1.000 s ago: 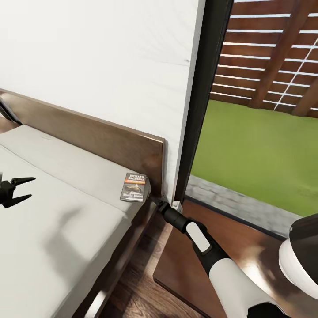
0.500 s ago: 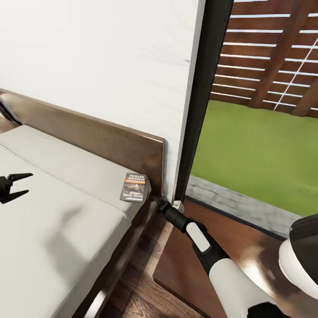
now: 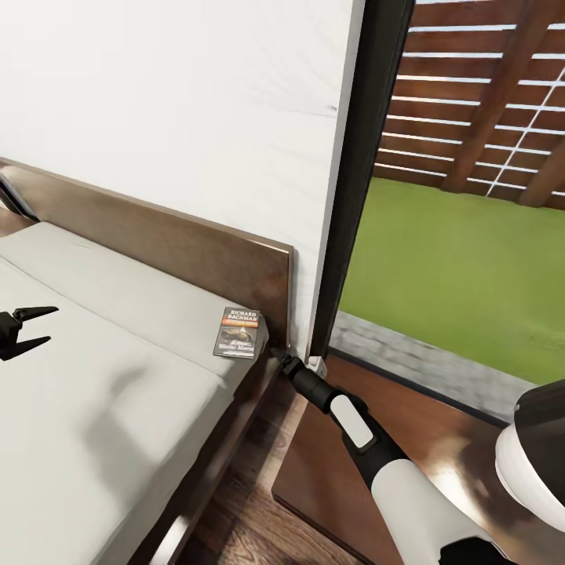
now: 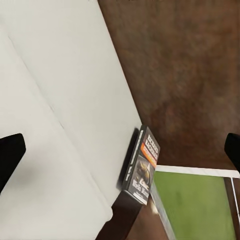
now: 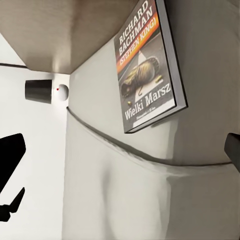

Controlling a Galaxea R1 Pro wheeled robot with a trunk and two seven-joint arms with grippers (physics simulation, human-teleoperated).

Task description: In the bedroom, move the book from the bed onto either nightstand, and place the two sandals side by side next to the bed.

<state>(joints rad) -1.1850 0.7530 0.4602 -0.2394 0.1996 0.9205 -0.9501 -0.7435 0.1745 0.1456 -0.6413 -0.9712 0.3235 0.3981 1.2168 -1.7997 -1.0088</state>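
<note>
The book (image 3: 238, 333) lies flat on the bed's grey mattress (image 3: 102, 408), at the corner by the dark headboard (image 3: 196, 251). Its cover reads clearly in the right wrist view as the book (image 5: 147, 65). My right gripper (image 5: 120, 150) is open, its fingers spread wide just short of the book. In the head view the right gripper (image 3: 281, 358) sits at the bed's corner, beside the book. My left gripper (image 3: 27, 328) hovers open over the mattress, far to the left; its wrist view shows the book (image 4: 142, 172) ahead. The sandals are out of view.
The dark glossy nightstand (image 3: 314, 479) stands beside the bed, under my right arm. A white wall rises behind the headboard. A black-framed window (image 3: 357, 196) to the right shows grass and a slatted fence. Wood-plank floor (image 3: 243, 526) runs between bed and nightstand.
My left gripper has drifted a little to the left over the mattress. The right arm and the book have stayed put.
</note>
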